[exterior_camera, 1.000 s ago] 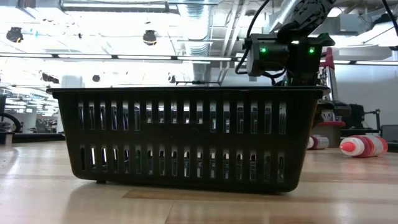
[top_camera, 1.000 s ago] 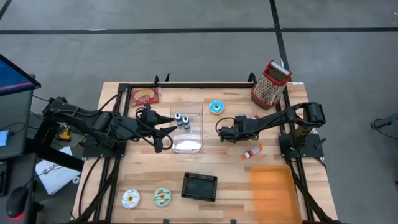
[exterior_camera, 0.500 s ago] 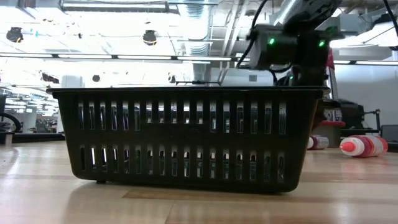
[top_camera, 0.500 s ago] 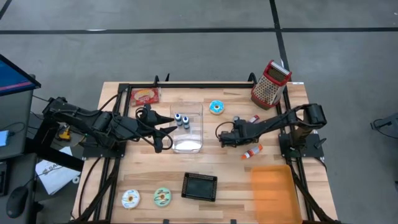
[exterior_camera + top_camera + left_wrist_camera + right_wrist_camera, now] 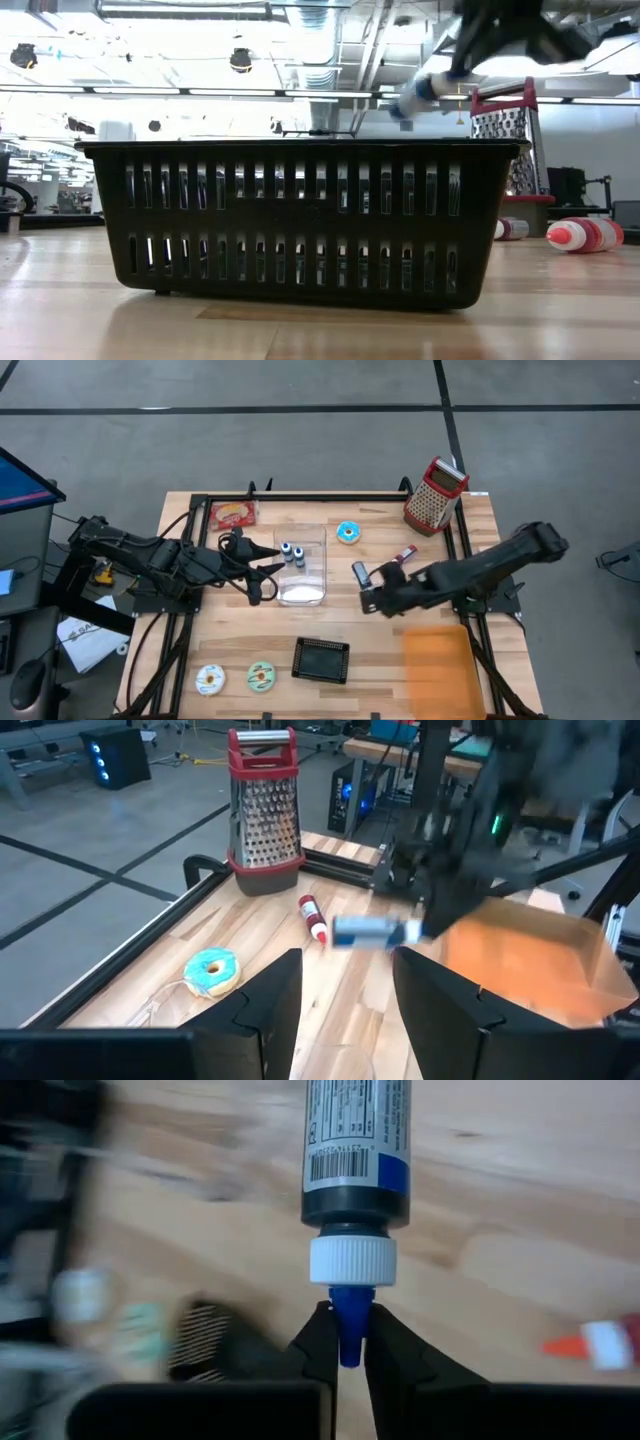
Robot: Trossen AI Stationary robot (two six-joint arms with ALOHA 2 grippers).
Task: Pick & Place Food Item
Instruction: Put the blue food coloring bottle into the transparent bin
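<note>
My right gripper (image 5: 347,1345) is shut on a dark tube (image 5: 356,1150) with a white collar and a blue nozzle, carried above the table's middle right (image 5: 359,572). The left wrist view shows the tube (image 5: 367,930) about level in the air. My left gripper (image 5: 268,567) hovers open over a clear container (image 5: 303,566) and holds nothing. A blue-iced donut (image 5: 348,532) and a red tube (image 5: 404,553) lie on the table at the far right. The black basket (image 5: 321,659) stands near the front edge. My right gripper pinches the tube's blue nozzle (image 5: 347,1315) between its two fingers. The tube runs on straight ahead of the fingers, in line with them. The fingers slant downward. The tube is lifted clear of the table.
A red-framed grater (image 5: 435,495) stands at the far right corner and an orange tray (image 5: 435,660) at the near right. Two donuts (image 5: 236,678) lie near the front left, a packet (image 5: 232,513) at the far left. Two small bottles (image 5: 292,552) sit in the clear container.
My right gripper has risen and swung toward the table's near edge, tipping further down, and the dark tube has gone up with it, clear of the table. The move is fast and blurs the low view.
</note>
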